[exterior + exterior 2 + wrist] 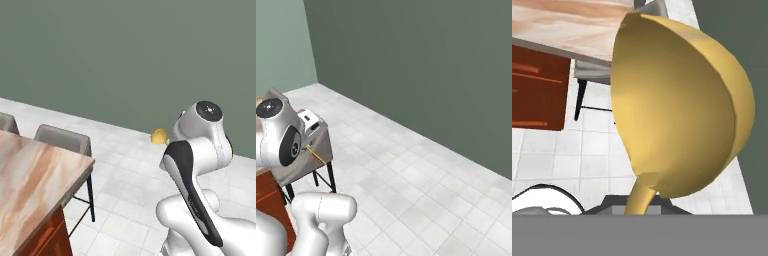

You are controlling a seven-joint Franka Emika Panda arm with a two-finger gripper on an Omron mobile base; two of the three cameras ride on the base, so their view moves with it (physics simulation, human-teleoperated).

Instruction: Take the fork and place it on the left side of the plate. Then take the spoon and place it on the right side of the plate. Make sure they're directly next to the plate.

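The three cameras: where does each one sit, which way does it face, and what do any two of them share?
Left base view: behind the arm's left, facing the green wall; arm at lower right, yellow spoon bowl beside it.
Right base view: behind the arm's right, facing wall and tiled floor; arm at lower left.
Hand view: on the hand, looking along the shut end effector at the spoon's bowl.
Shared: left base and hand views show the spoon, marble-topped counter and stool.

No text, label, brand, number or sign can be read anywhere.

The arm (pixel 192 165) hides the spoon (pixel 159 136) handle and gripper in the left base view only.
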